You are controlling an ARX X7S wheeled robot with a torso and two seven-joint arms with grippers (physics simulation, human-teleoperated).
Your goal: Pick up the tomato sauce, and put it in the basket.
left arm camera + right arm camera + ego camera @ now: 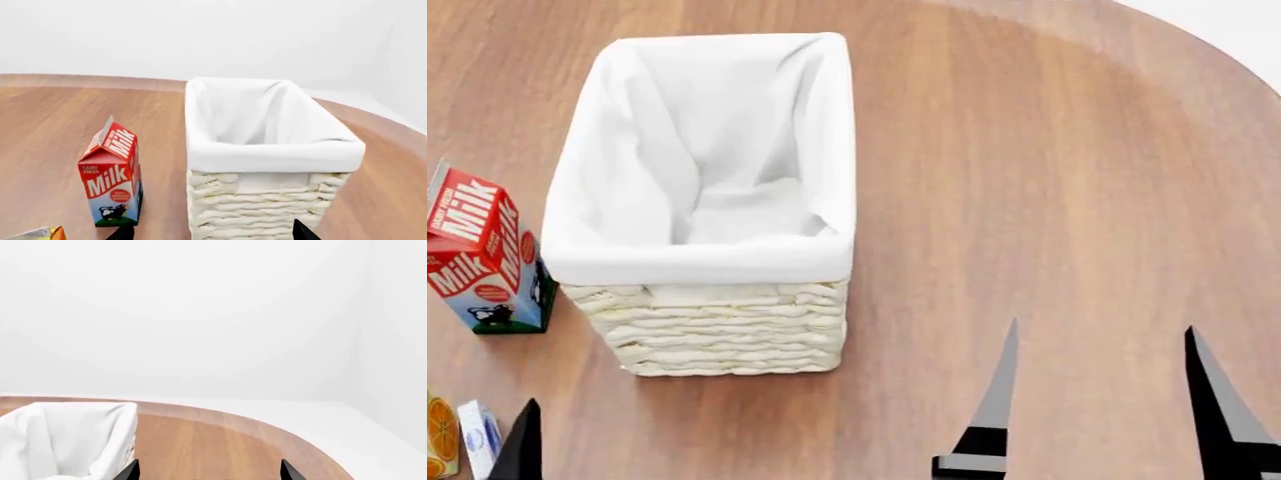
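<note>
The tomato sauce can is out of view in every frame. The cream wicker basket [714,330] with white cloth lining stands in the middle of the wooden table, empty inside. It also shows in the left wrist view [267,205] and partly in the right wrist view [67,440]. My left gripper [210,234] is open and empty, its fingertips at the near left, well short of the basket; only one fingertip [521,445] shows in the head view. My right gripper [1108,400] is open and empty over bare wood to the right of the basket; it also shows in the right wrist view [208,473].
A red, white and blue milk carton [483,255] stands upright left of the basket, also in the left wrist view [112,175]. An orange-printed carton [441,435] and a small white-blue box [481,440] lie at the near left. The table's curved edge [1214,50] runs far right.
</note>
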